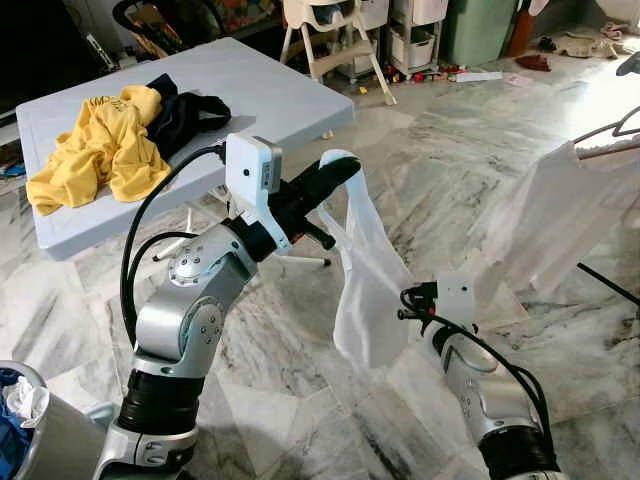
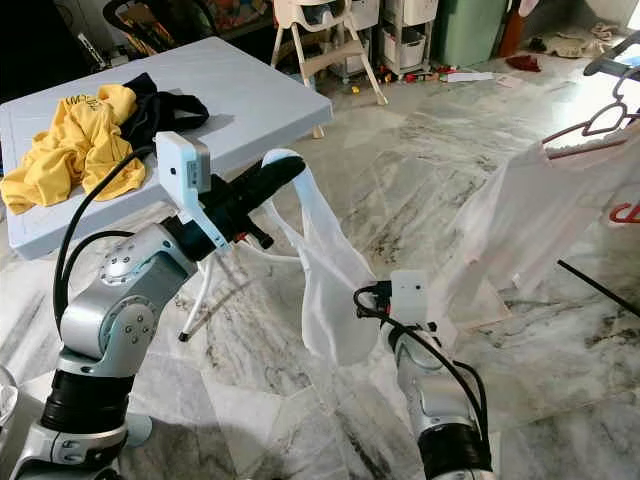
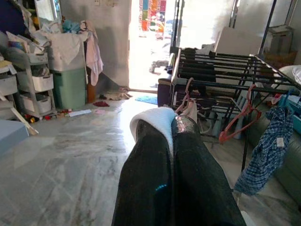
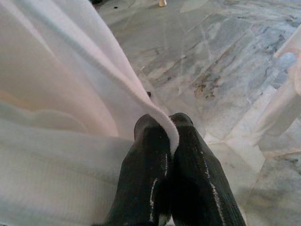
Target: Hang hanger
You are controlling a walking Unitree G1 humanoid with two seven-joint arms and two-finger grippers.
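My left gripper [image 1: 345, 168] is raised at chest height and shut on the top edge of a thin white garment [image 1: 365, 270], which hangs down from it. In the left wrist view the white hem [image 3: 157, 123] is pinched between the black fingers. Lower down, my right gripper [image 4: 170, 123] is shut on the garment's lower edge. A pink hanger [image 2: 590, 125] at the far right carries another white shirt [image 2: 530, 215]. A red hanger [image 3: 237, 127] hangs on the black drying rack [image 3: 221, 70] ahead.
A grey folding table [image 1: 270, 100] at the left holds a yellow shirt [image 1: 100, 150] and a black garment [image 1: 185, 110]. A laundry basket [image 1: 30, 420] stands at my lower left. A blue plaid shirt [image 3: 265, 146] hangs off the rack. Marble floor lies between.
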